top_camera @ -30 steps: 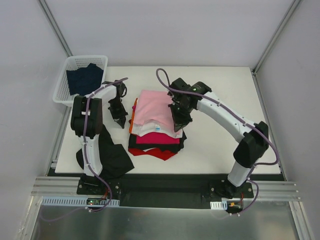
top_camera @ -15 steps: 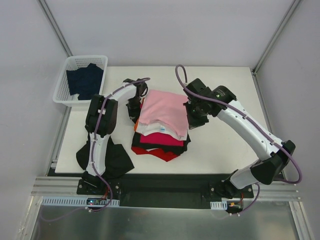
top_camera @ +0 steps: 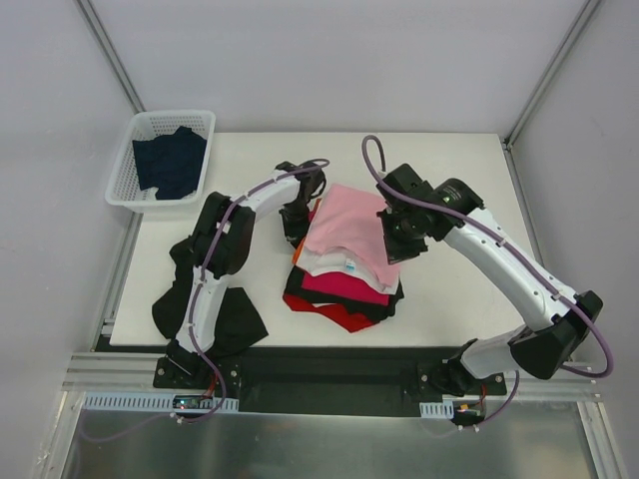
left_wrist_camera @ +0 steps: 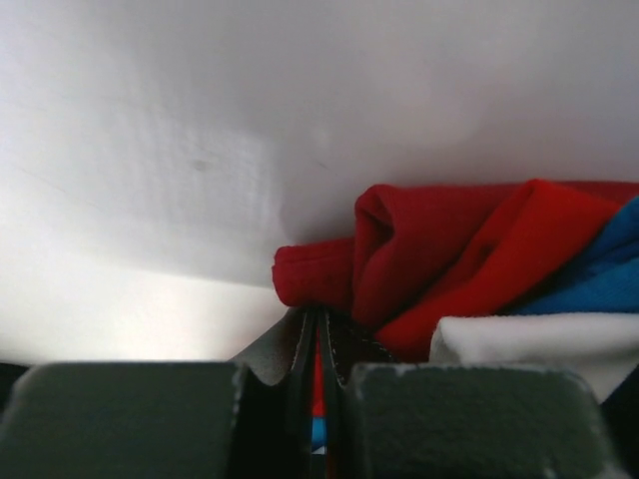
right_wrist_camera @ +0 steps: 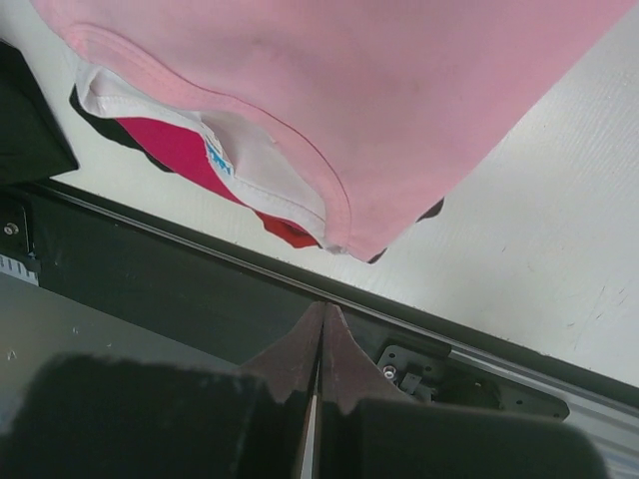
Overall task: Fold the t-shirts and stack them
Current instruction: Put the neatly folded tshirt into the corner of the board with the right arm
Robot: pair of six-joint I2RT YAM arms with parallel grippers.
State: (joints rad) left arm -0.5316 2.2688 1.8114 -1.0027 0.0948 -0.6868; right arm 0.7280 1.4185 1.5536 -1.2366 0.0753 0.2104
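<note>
Both claws are staying pressed together, and both are sitting farther right than a second ago. The left claw (top_camera: 297, 216) is pushing its closed tips against the left edge of the stack of t-shirts (top_camera: 339, 289). Its wrist view is showing a rolled red fold touching the fingertips and a white layer just beside it. The right claw (top_camera: 404, 238) is gripping nothing that shows and is hanging at the stack's right edge. Its wrist view is looking past the joined tips at the hem of the pink t-shirt (top_camera: 349, 225) and the near edge of the table (top_camera: 459, 170). Between the claws, the stack is lying about mid-table toward the near side, having slid rightward with them. Pink is resting on top, with white, magenta, red and black layers peeking out below and an orange edge showing on the left. The left arm is now reaching much farther across the table, its elbow bent above the left part of the table, about halfway back, and its forearm stretching right toward the stack. The right arm is swinging its elbow out wide to the far right, with its long link angling back up and left to the wrist. A black t-shirt (top_camera: 235, 314) is draping over the near-left table edge under the left arm. A navy t-shirt (top_camera: 170, 160) is lying in the white basket (top_camera: 127, 168) at the far left, well apart from both claws.
</note>
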